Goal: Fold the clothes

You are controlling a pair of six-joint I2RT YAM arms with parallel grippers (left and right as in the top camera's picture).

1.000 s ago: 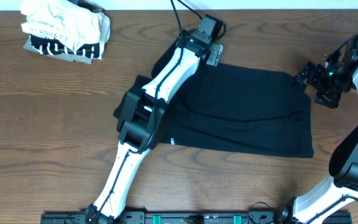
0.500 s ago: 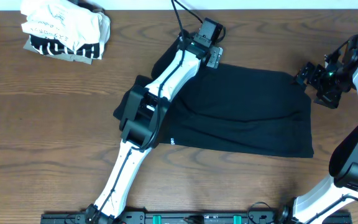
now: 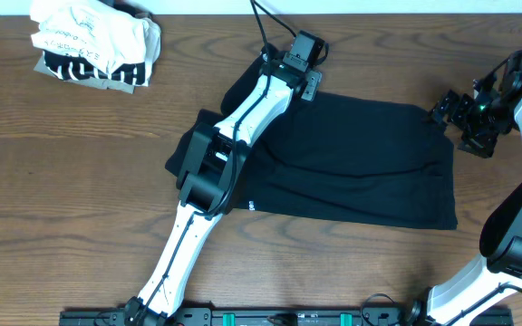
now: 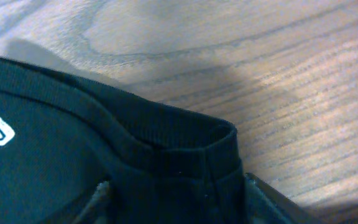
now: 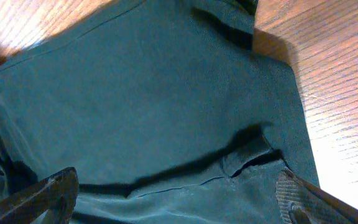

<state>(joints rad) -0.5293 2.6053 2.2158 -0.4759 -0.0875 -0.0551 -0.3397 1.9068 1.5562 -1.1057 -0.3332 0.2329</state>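
From my station, bare table (image 3: pixel 80 181) lies left of the black shirt (image 3: pixel 361 172), spread mid-table. My left gripper (image 3: pixel 308 86) straddles its far ribbed corner; I cannot tell whether it grips. The right gripper (image 3: pixel 447 109) gapes at the far right edge.

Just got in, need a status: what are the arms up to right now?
Two arms are folding a black shirt spread on the wooden table. The left tool is at the shirt's far edge, its fingers either side of a ribbed hem corner; whether it grips yet is unclear. The right tool is open above the shirt's right end, holding nothing. A white bundle with black lettering sits untouched at the far left corner.
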